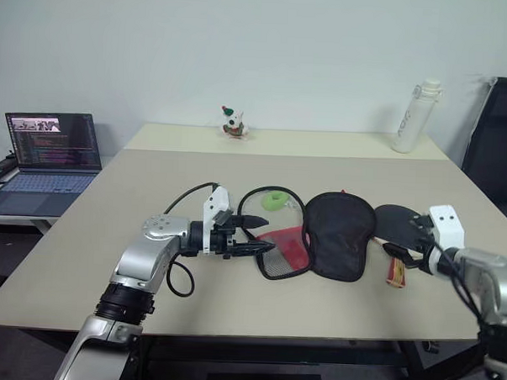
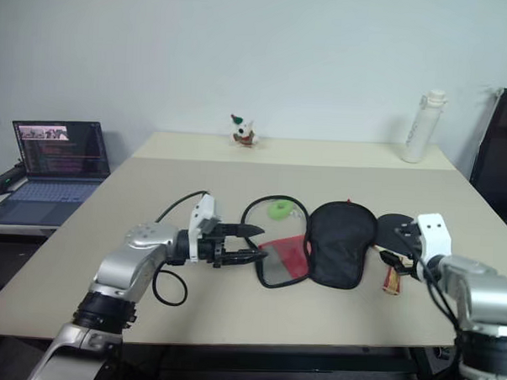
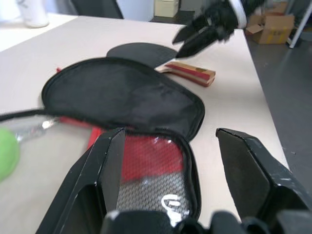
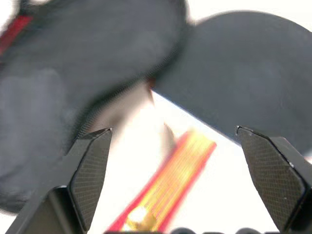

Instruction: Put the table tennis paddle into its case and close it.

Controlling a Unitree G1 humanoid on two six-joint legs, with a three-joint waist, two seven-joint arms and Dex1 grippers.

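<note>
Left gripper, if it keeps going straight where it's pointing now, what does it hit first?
Probably the open soft black case with the red mesh panel: the open left gripper points straight at its near flap. The green ring sits off to one side. Depth unclear.

You've got an open laptop (image 1: 51, 152) on the side desk, white bottle (image 1: 416, 116) and small figurine (image 1: 233, 123) at table's far edge, green ring (image 1: 276, 200) mid-table, black chair (image 1: 499, 146).

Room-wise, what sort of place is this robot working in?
Probably an office or lab workroom: a beige table against a plain wall, an open laptop showing code on a side desk, a black office chair, and cardboard boxes on the floor.
</note>
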